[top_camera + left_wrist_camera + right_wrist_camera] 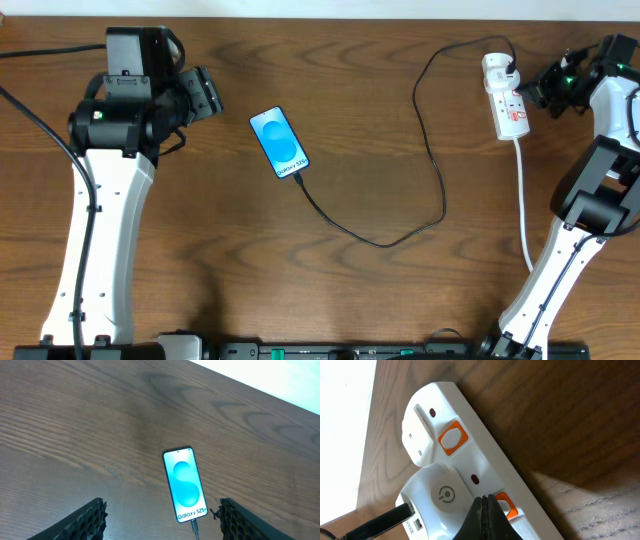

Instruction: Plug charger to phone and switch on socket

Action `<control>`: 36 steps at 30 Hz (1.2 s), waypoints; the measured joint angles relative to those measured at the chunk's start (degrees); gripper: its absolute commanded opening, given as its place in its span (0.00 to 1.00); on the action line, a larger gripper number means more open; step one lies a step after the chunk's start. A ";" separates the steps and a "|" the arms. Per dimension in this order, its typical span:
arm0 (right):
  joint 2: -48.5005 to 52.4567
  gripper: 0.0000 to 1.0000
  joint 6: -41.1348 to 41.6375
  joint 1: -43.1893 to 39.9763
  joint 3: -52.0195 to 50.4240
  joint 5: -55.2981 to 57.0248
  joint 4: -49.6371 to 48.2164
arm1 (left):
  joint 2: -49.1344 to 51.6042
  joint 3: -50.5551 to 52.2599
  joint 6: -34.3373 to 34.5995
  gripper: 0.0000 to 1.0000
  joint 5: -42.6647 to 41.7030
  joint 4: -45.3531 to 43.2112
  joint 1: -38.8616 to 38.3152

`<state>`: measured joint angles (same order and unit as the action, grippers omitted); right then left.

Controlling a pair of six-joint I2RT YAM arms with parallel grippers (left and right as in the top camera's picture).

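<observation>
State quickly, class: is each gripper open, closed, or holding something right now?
Left gripper: open, holding nothing.
Right gripper: closed, empty, tips by a switch on the socket.

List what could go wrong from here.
1. The shut right end effector sits at the edge of the switch, so it may slip off and miss it.
2. A sideways push could slide the socket, since nothing visible holds it down.
3. That slide could drag the charger and tug its tip out of the phone.
</observation>
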<state>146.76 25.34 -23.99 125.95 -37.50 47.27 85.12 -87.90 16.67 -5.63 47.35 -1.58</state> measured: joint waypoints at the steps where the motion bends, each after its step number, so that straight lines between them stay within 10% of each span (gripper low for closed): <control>1: 0.00 0.01 -0.13 0.00 0.00 -0.07 0.04 | 0.00 0.00 0.00 0.73 0.00 0.00 0.00; 36: 0.15 0.01 -2.40 0.22 0.63 -1.75 5.01 | 0.00 0.00 0.00 0.73 0.02 0.00 0.00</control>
<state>146.91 22.94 -23.77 126.58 -39.24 52.27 85.12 -87.90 16.67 -5.61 47.35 -1.58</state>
